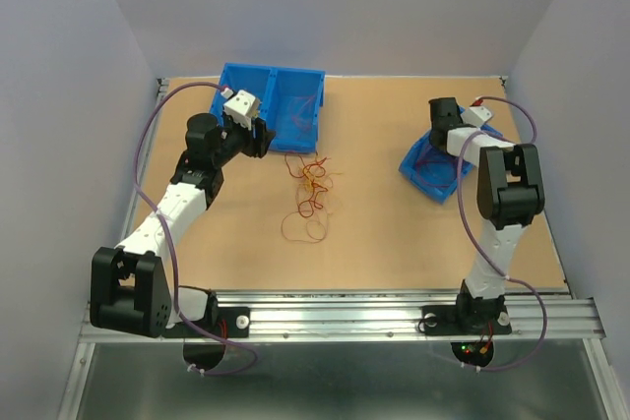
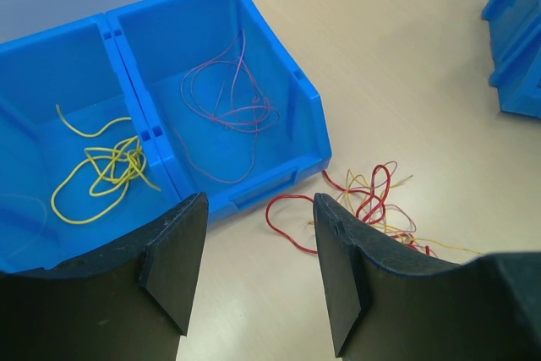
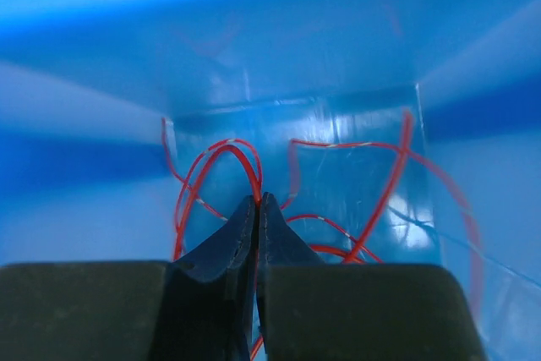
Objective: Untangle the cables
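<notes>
A loose tangle of thin red, yellow and orange cables [image 1: 309, 189] lies on the table in front of the twin blue bins [image 1: 295, 81]. In the left wrist view the tangle [image 2: 372, 200] lies right of my fingers. The left bin holds yellow cables [image 2: 106, 166] and the right one magenta-pink cables [image 2: 230, 103]. My left gripper [image 2: 258, 202] is open and empty just before the bins' front edge, and shows from above [image 1: 258, 137]. My right gripper [image 3: 258, 199] is shut on a red cable [image 3: 221, 156] inside another blue bin [image 1: 425, 169], among more red loops.
The right blue bin sits tilted under the right gripper [image 1: 440, 140]. Blue bin corners [image 2: 516, 40] show at the right edge of the left wrist view. Grey walls enclose the table, and a metal rail [image 1: 335, 317] runs along the near edge.
</notes>
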Robot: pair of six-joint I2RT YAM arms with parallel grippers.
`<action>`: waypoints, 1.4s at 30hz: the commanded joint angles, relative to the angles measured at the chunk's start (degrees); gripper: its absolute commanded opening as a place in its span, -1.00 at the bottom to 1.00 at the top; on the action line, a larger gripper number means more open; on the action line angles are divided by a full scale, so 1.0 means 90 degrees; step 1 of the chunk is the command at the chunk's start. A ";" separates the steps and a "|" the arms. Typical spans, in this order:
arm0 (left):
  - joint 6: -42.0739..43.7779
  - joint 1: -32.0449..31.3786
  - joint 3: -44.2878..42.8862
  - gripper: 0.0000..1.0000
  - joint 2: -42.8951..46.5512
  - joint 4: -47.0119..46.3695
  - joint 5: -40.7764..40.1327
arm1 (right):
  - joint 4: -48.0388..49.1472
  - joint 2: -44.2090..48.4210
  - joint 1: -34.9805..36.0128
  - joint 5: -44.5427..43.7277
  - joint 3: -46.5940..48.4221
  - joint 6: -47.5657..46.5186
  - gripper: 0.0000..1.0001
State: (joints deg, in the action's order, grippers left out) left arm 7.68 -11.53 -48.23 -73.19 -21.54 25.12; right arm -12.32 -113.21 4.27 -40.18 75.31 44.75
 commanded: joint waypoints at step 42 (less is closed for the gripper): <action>0.1548 -0.1834 -0.0588 0.37 -0.1320 0.1036 -0.0946 | 0.5126 0.4698 0.2689 0.4874 -0.5642 -0.1701 0.37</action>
State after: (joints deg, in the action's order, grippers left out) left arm 19.09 -27.33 -49.80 -82.15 -13.80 20.18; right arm 19.31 -70.39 27.16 -0.01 27.92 27.94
